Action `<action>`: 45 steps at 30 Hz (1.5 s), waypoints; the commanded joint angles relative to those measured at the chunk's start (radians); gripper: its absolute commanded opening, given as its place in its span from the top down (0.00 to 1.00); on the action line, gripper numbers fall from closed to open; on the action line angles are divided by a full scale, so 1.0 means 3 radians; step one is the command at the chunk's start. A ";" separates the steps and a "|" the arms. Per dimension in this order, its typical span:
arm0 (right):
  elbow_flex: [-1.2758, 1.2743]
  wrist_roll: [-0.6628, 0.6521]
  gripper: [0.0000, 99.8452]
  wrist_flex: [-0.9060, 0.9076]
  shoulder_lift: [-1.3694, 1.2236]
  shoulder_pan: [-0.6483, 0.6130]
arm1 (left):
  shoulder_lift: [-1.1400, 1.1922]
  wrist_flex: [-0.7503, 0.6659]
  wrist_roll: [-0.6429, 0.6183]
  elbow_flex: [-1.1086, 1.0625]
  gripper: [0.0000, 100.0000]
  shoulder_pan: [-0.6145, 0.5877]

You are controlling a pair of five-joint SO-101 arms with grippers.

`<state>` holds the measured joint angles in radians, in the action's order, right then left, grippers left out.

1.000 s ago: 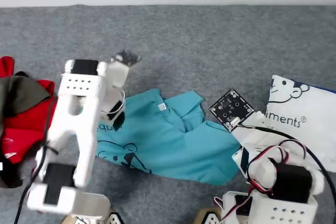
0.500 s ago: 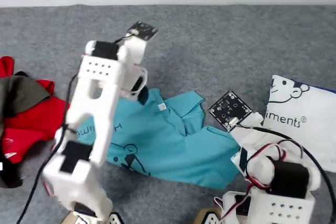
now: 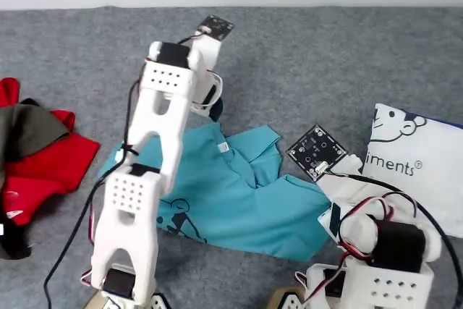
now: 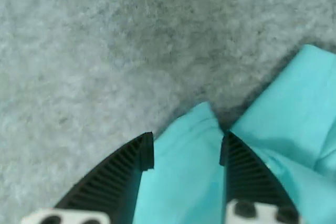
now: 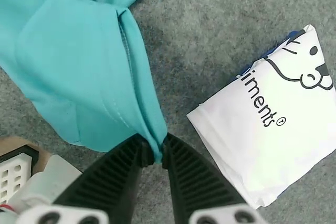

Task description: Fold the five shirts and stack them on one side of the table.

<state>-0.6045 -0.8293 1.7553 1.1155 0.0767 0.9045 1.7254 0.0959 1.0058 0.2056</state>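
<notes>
Right now the left end effector [image 4: 186, 140] stands open. Its two black jaws are set apart, with a pointed corner of the teal shirt [image 3: 231, 193] lying between them. That corner's edge ends just past the fingertips. Beyond the tips and to one side of them the grey worktop [image 3: 325, 63] is bare, and from the high view we see it run bare all the way to the far edge by the white wall.

The right end effector [image 5: 155, 149] is closed on the teal shirt. Its jaws pinch the corner where a stitched hem meets the side edge, and the cloth spreads away from the tips in one broad flat panel with a fold line down it.

The teal shirt lies crumpled between the two end effectors, with its collar and label facing up and its near edge close to the arm bases.

Off to one side of the right end effector, across a narrow strip of bare worktop, lies a folded white shirt [image 5: 268, 114] with printing on it. It does not touch the teal cloth.

Well away from the left end effector, at the worktop's edge, a red shirt [image 3: 51, 164] is heaped with a dark olive garment [image 3: 29, 128] on top. A band of bare worktop separates the heap from the teal shirt's nearest edge.
</notes>
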 commanded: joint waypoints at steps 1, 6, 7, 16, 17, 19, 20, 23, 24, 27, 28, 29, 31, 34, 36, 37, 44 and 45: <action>0.0026 0.0000 0.99 0.0130 0.0038 0.0049 | 0.0051 0.0087 -0.0036 0.0192 0.79 0.0164; 0.0026 0.0000 0.99 0.0130 0.0038 0.0049 | 0.0174 0.0092 -0.0189 0.0166 0.79 0.0189; 0.0026 0.0000 0.99 0.0130 0.0038 0.0049 | 0.0194 0.0092 -0.0210 0.0166 0.79 0.0164; 0.0026 0.0000 0.99 0.0130 0.0038 0.0049 | 0.0491 0.0092 -0.0220 0.0171 0.79 0.0041; 0.0026 0.0000 0.99 0.0130 0.0038 0.0049 | 0.0522 0.0092 -0.0220 0.0182 0.79 0.0051; 0.0026 0.0000 0.99 0.0130 0.0038 0.0049 | 0.0563 0.0087 -0.0220 0.0192 0.79 0.0066; 0.0026 0.0000 0.99 0.0130 0.0038 0.0049 | 0.0568 0.0082 -0.0220 0.0197 0.79 0.0066; 0.0026 0.0000 0.99 0.0130 0.0038 0.0049 | 0.0573 0.0041 -0.0220 0.0197 0.82 0.0066; 0.0026 0.0000 0.99 0.0130 0.0038 0.0049 | 0.0583 0.0041 -0.0210 0.0197 0.84 0.0066; 0.0026 0.0000 0.99 0.0130 0.0038 0.0049 | 0.0593 0.0041 -0.0205 0.0197 0.90 0.0072; 0.0026 0.0000 0.99 0.0130 0.0038 0.0049 | 0.0593 0.0041 -0.0199 0.0197 0.92 0.0072; 0.0026 0.0000 0.99 0.0130 0.0038 0.0049 | 0.0593 0.0041 -0.0199 0.0197 0.95 0.0072; 0.0026 0.0000 0.99 0.0130 0.0038 0.0049 | 0.0568 0.0056 -0.0199 0.0197 1.00 0.0072; 0.0051 0.0000 0.99 0.0130 0.0043 0.0049 | 0.0430 0.0102 -0.0205 0.0248 1.00 0.0051; 0.0087 -0.0005 0.99 0.0130 0.0043 0.0049 | 0.0230 0.0102 -0.0205 0.0269 1.00 0.0036; 0.0113 -0.0005 0.99 0.0130 0.0043 0.0049 | 0.0097 0.0102 -0.0205 0.0269 1.00 0.0031; 0.0517 -0.0026 0.99 0.0008 0.0043 0.0049 | -0.0921 0.0102 -0.0215 0.0238 1.00 -0.0138; 0.0624 -0.0036 0.99 -0.0059 0.0043 0.0049 | -0.1079 0.0102 -0.0215 0.0238 1.00 -0.0220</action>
<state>-0.5309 -0.8293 1.7522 1.1170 0.0767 0.7664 1.7300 0.0391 1.0441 0.1933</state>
